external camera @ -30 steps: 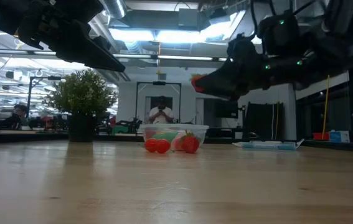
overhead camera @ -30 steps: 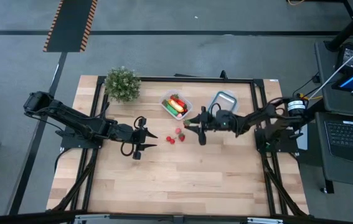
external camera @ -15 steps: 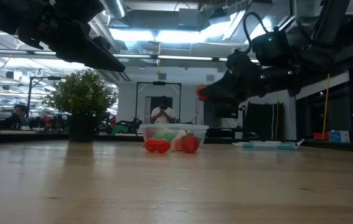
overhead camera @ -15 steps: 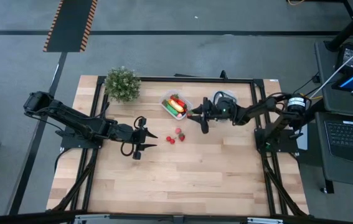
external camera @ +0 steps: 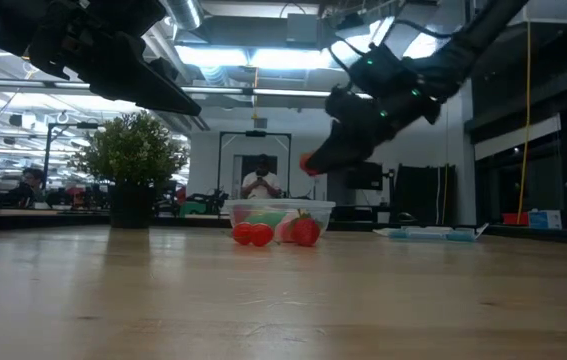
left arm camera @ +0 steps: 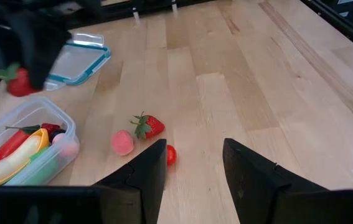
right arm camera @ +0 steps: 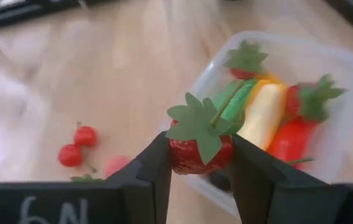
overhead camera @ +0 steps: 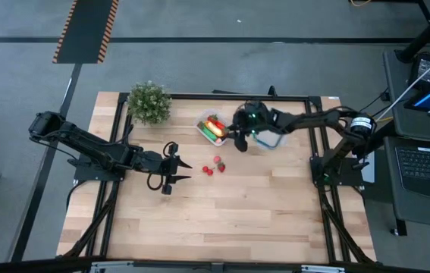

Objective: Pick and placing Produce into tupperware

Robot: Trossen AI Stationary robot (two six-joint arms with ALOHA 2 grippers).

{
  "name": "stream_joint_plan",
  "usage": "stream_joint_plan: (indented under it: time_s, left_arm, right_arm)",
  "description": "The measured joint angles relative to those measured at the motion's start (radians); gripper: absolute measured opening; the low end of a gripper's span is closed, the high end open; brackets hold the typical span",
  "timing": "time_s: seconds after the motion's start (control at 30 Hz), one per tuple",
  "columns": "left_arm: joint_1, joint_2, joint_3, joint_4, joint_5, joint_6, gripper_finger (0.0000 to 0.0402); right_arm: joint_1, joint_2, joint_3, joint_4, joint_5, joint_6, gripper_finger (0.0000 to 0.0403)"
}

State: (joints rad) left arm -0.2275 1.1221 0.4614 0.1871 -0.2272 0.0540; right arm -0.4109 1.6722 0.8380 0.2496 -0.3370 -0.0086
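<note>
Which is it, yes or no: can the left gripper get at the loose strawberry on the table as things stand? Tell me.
Probably yes. The left gripper is open and empty, and the loose strawberry lies on bare wood just ahead of it, with only small pieces beside it. The right gripper, holding another strawberry, is over by the tupperware.

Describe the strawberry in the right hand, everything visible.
The strawberry is a small glossy red toy, plastic-looking, with a flat green leaf cap and thin stem on top. It is clamped between the two dark fingers of the right hand, leaf cap towards the wrist camera, held in the air at the near edge of the clear tupperware, off the table. Only the fingers touch it.
</note>
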Motion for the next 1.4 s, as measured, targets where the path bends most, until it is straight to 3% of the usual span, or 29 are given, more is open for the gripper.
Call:
stream_joint_plan:
  time_s: [0.23,0.63,0.9,1.4]
  left_arm:
    - [0.0,0.0,0.0,0.0,0.0,0.0,0.0151]
    - [0.0,0.0,0.0,0.0,0.0,0.0,0.0151]
    - [0.0,0.0,0.0,-0.023,0.0,0.0,0.0151]
    - [0.0,0.0,0.0,-0.023,0.0,0.001,0.0151]
  right_arm:
    - [-0.038,0.018,0.171,-0.251,0.001,-0.064,0.0128]
    - [-0.039,0.195,0.418,-0.575,0.045,-0.156,0.0128]
    - [-0.039,0.271,0.47,-0.642,0.091,-0.162,0.0128]
    - [-0.039,0.279,0.471,-0.671,0.121,-0.139,0.0129]
